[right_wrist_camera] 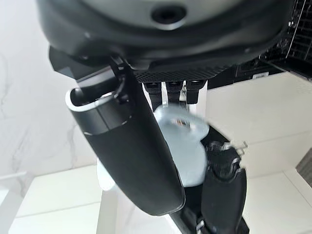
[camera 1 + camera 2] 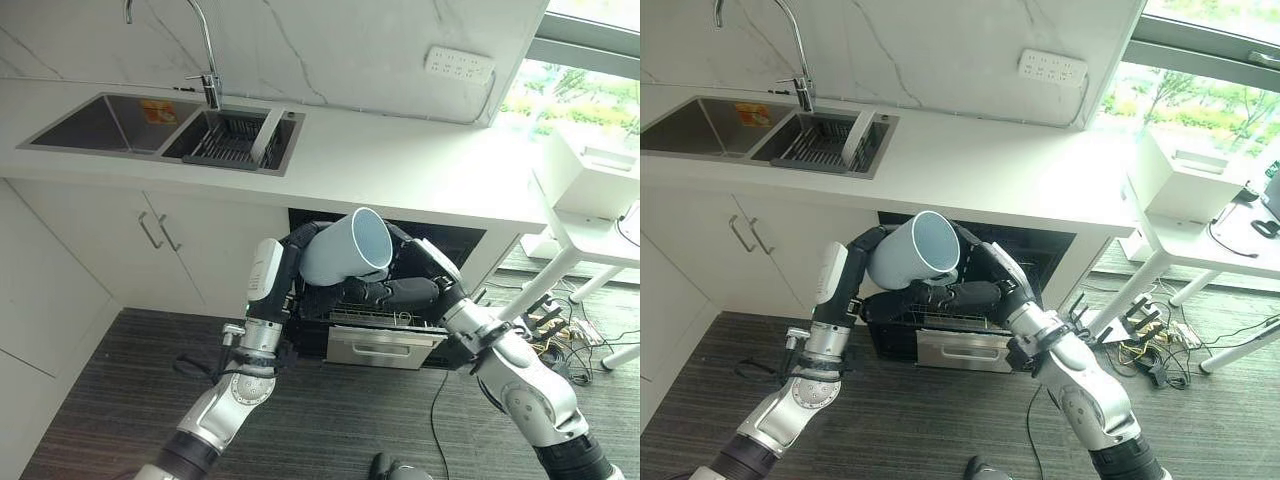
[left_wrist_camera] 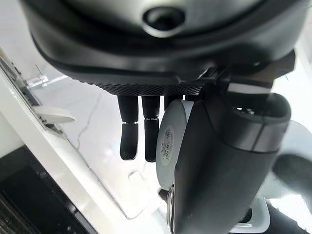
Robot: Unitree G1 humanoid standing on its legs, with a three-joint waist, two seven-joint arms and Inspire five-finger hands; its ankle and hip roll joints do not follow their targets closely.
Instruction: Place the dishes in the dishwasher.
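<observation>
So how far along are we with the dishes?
The dishwasher is open with its rack pulled out. The left hand holds a pale blue cup above the rack; the right hand reaches under it. The cup isn't in yet. A dish waits in the sink.

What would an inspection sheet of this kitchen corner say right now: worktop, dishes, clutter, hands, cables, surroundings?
Surface: white worktop, bare.
Job's things: pale blue cup held tilted above the dishwasher rack, which is pulled out of the open dishwasher.
Clutter: a drain basket in the sink.
Hands: left hand curled round the cup's base; right hand under the cup's rim, fingers unclear.
Cables: a tangle of cables on the floor at right.
Surroundings: tap, wall socket strip, cabinet doors, white table, window.
</observation>
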